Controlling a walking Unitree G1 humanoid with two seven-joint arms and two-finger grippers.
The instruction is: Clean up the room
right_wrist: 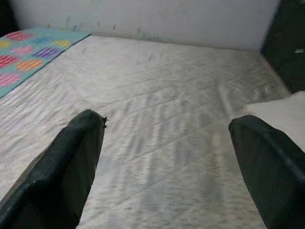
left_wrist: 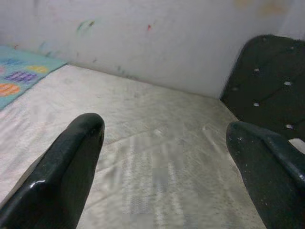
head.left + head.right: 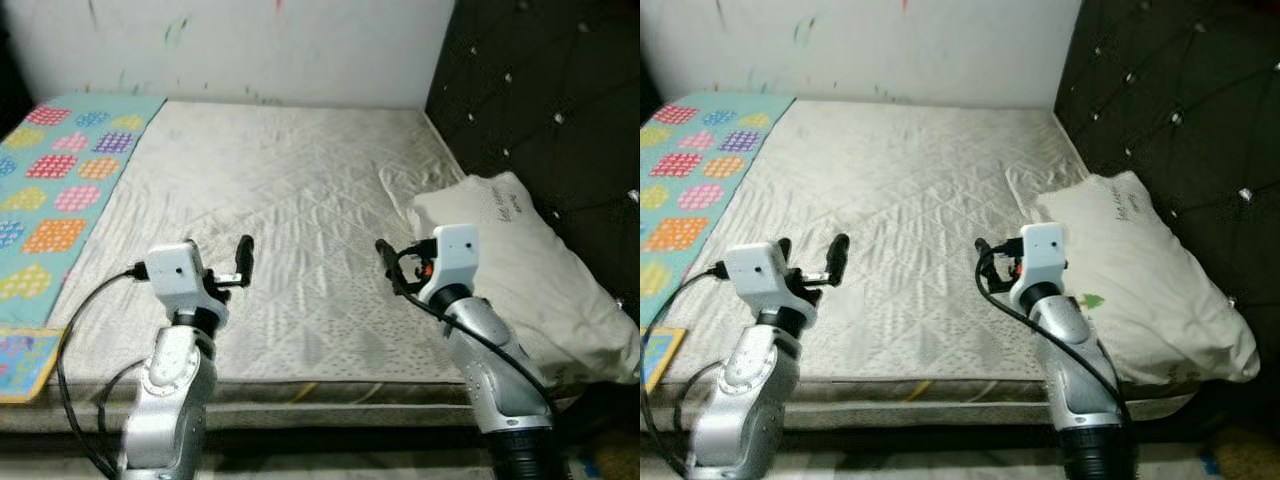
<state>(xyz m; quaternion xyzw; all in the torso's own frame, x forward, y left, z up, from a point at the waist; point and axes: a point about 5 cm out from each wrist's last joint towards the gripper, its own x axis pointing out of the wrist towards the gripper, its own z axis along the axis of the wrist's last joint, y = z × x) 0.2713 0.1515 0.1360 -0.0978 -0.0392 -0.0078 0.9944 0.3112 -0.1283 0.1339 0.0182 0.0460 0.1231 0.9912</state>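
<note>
Lying just right of the right gripper [image 3: 388, 262], the white pillow [image 3: 520, 270] is nearer that arm, its long axis running along the headboard [image 3: 540, 90]; both it and the left gripper [image 3: 243, 262] are held wide open and empty.

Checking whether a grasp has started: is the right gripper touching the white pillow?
Apart. In the left eye view the right gripper, jaws open, hovers over bare mattress, with a strip of mattress showing between it and the pillow.

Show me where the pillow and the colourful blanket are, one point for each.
pillow [image 3: 520, 265], left eye view, middle of its white top face.
colourful blanket [image 3: 62, 180], left eye view, on its patterned surface.
</note>
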